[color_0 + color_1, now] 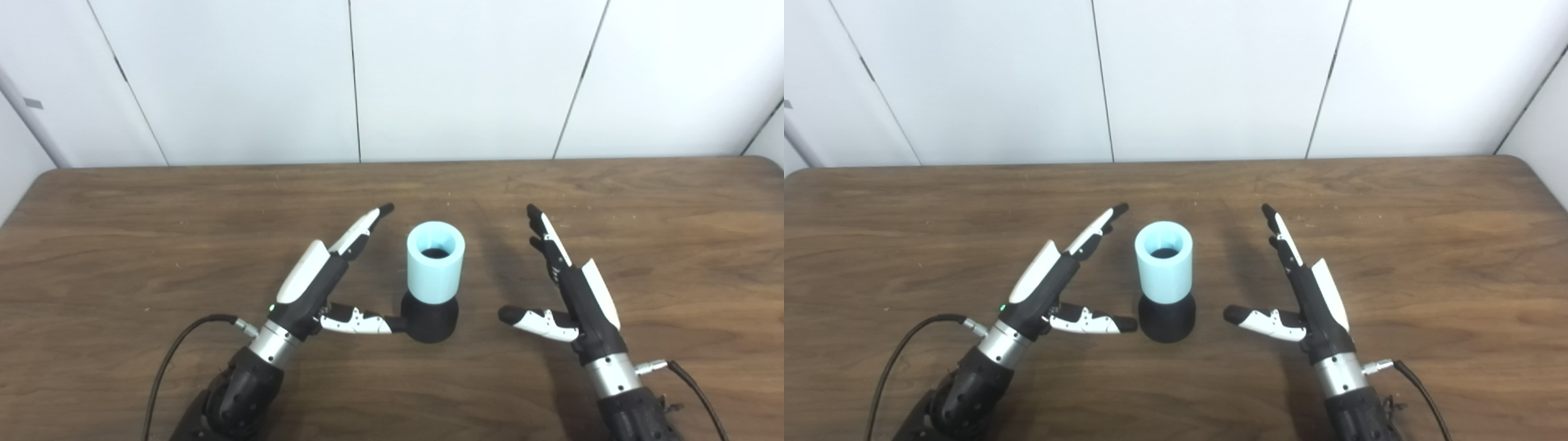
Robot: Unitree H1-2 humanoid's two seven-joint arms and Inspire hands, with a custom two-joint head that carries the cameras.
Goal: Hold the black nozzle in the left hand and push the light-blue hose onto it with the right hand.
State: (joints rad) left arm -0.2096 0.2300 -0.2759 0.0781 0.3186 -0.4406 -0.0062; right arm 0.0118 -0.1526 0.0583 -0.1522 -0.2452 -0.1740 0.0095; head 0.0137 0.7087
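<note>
A short light-blue hose [435, 268] stands upright on the black nozzle [430, 318], fitted over its top, near the middle of the brown table [122, 245]. Through the hose's open top I see a dark inside. My left hand [318, 285] is open just left of the pair, fingers stretched toward the back and thumb tip close to or touching the nozzle's base. To the right my right hand [572, 294] is open too, thumb pointing at the nozzle with a clear gap between. Neither hand holds anything.
White wall panels [367, 79] rise behind the table's far edge. A black cable [177, 349] runs from the left wrist and another [698, 392] from the right wrist, both near the front edge.
</note>
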